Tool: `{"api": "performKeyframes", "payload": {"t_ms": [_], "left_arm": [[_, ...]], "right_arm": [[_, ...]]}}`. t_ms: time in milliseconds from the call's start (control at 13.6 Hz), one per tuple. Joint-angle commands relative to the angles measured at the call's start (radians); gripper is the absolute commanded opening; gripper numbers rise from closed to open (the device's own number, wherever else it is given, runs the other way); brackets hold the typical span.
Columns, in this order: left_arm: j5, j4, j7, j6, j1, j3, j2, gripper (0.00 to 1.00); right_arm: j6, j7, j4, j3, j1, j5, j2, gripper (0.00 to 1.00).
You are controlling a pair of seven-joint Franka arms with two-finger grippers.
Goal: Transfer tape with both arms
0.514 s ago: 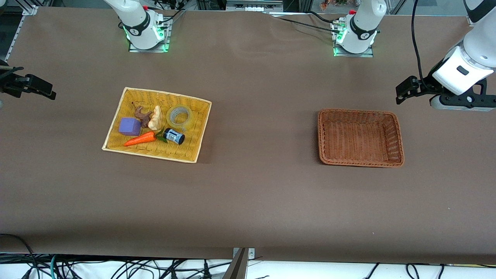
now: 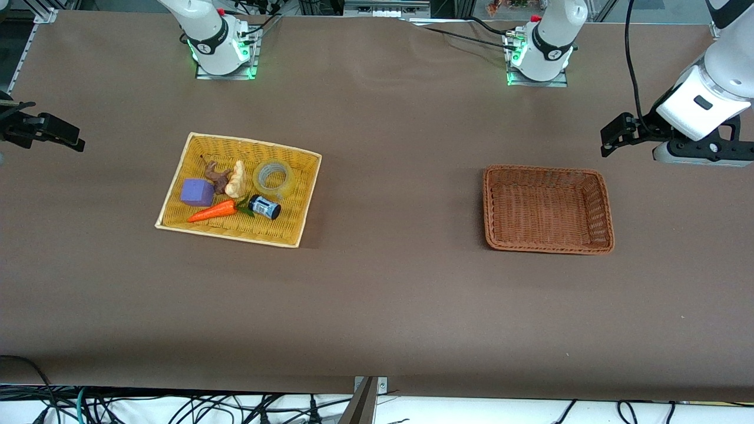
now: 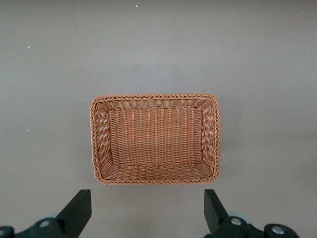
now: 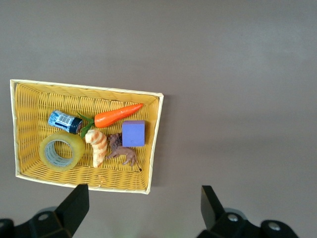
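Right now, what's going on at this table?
Nothing is held yet. The tape lies in the yellow basket with a carrot, a purple block and a small bottle. The right gripper hangs open near that basket, at the right arm's end of the table. The left gripper hangs open near the empty brown basket, at the left arm's end.

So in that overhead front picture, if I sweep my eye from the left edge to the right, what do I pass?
Right gripper → purple block → carrot → tape → brown basket → left gripper. The first three table items all lie in the yellow basket.
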Motion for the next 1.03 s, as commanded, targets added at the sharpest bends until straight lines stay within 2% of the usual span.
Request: {"api": "performKeyframes", "payload": {"t_ms": [0, 514, 734, 955], "left_arm": [[0.025, 0.019, -0.007, -0.024, -0.006, -0.001, -0.004, 1.0], [0.025, 0.019, -0.008, -0.024, -0.008, -0.003, -0.004, 1.0], [0.026, 0.019, -0.008, -0.024, -0.008, -0.003, -0.004, 1.0], [0.025, 0.019, -0.008, -0.024, -0.006, -0.003, -0.004, 1.0]], "right_arm": [[-0.01, 0.01, 0.026, 0.009, -0.011, 0.0, 0.01, 1.0], [-0.001, 0.007, 0.026, 0.009, -0.011, 0.0, 0.01, 1.0], [0.013, 0.003, 0.026, 0.017, 0.006, -0.042, 0.107, 1.0], [0.065, 0.026, 0.008, 0.018, 0.019, -0.002, 0.117, 1.0]]}}
